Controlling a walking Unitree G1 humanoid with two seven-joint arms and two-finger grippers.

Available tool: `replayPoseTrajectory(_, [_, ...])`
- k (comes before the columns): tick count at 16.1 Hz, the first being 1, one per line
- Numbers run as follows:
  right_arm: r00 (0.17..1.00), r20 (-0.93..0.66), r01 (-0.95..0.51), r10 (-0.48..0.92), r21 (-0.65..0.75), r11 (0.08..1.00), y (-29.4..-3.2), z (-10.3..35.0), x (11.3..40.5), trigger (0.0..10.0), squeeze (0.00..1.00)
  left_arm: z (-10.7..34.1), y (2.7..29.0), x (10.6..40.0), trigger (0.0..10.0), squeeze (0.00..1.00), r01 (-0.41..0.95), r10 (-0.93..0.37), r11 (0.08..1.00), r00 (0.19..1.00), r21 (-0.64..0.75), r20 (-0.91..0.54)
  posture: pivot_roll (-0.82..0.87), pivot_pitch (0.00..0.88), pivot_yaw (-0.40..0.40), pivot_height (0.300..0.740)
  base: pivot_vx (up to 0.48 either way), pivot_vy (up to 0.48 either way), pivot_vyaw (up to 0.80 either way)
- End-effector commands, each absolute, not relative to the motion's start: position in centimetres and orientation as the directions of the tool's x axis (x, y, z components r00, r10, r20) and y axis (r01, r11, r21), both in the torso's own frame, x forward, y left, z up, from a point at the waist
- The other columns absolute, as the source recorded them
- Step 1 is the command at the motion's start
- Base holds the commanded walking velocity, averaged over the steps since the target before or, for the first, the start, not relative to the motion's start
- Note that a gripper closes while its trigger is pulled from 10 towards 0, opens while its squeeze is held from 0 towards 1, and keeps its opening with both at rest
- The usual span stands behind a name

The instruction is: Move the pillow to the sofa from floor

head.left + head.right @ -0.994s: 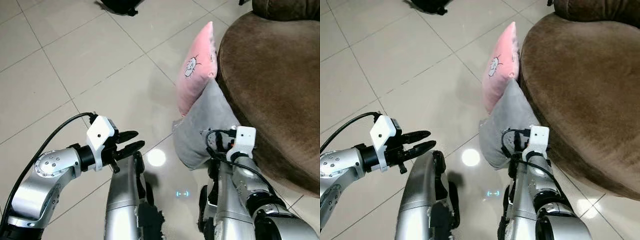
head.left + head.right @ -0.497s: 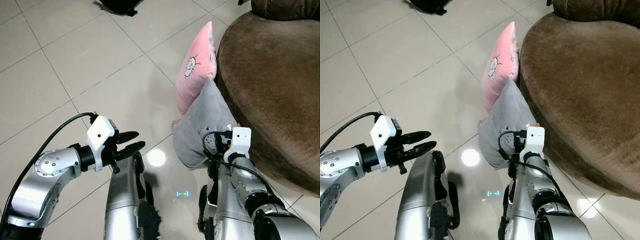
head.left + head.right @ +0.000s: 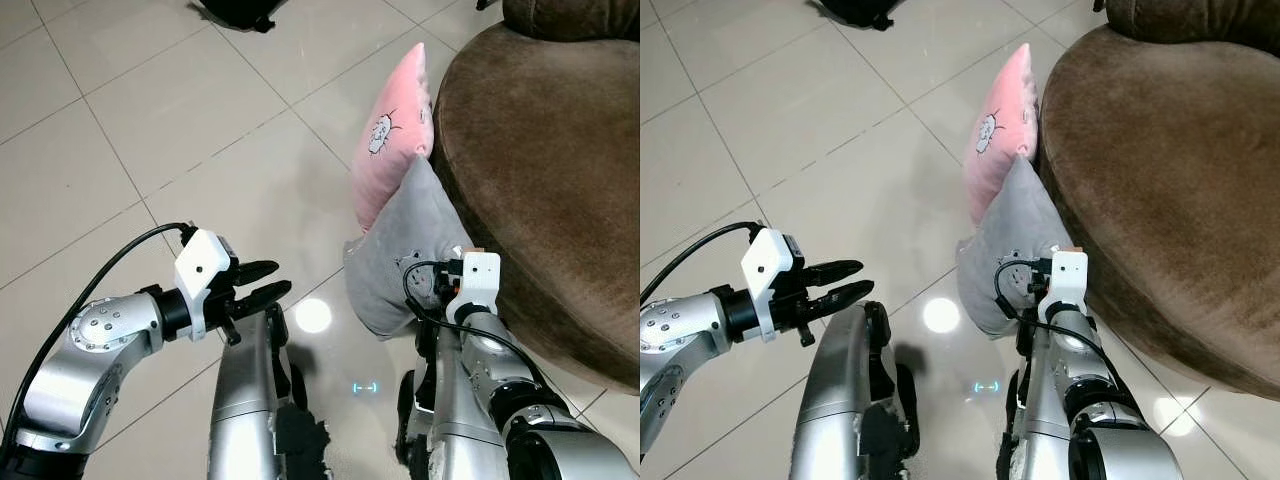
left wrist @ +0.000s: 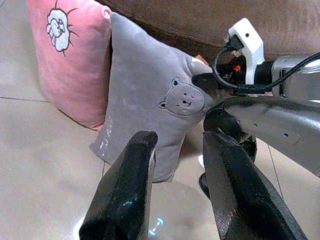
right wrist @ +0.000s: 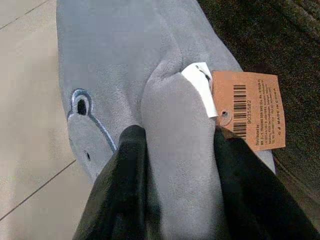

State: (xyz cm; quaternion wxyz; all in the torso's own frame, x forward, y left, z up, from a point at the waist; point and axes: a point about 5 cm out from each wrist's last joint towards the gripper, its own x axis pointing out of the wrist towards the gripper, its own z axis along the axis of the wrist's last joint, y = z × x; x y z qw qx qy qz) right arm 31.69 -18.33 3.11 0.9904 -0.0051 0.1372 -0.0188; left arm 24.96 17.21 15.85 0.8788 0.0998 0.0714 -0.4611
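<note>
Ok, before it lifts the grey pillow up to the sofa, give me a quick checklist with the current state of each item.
1. Right gripper pinching a fold of the grey plush bear-face pillow: ok.
2. Fold seated deep between the jaws: ok.
3. Orange cardboard tag outside the pinch: ok.
4. Pink plush pillow leans against the sofa and stays steady: ok.
5. Left gripper open, off the pillows: ok.
6. Brown velvet sofa seat has landing space: ok.
</note>
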Motion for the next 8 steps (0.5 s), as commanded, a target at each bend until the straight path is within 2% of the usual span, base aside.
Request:
replayPoseTrajectory(1, [0.945,-0.327,0.009,-0.011,-0.007,1.0,-17.72,1.83,30.83,0.0,0.0,15.54,17.14,24.62,10.0,0.0,0.835,-0.803,0.54,0.548,0.103,-0.234,0.27,0.331,0.14,0.525,0.0,0.0,0.0])
replayPoseTrajectory(8, [0.944,-0.331,0.004,-0.008,-0.013,1.0,-17.83,1.79,30.8,0.0,0.0,15.22,16.89,24.8,10.0,0.0,0.834,-0.802,0.541,0.55,0.105,-0.234,0.26,0.31,0.135,0.525,0.0,0.0,0.0])
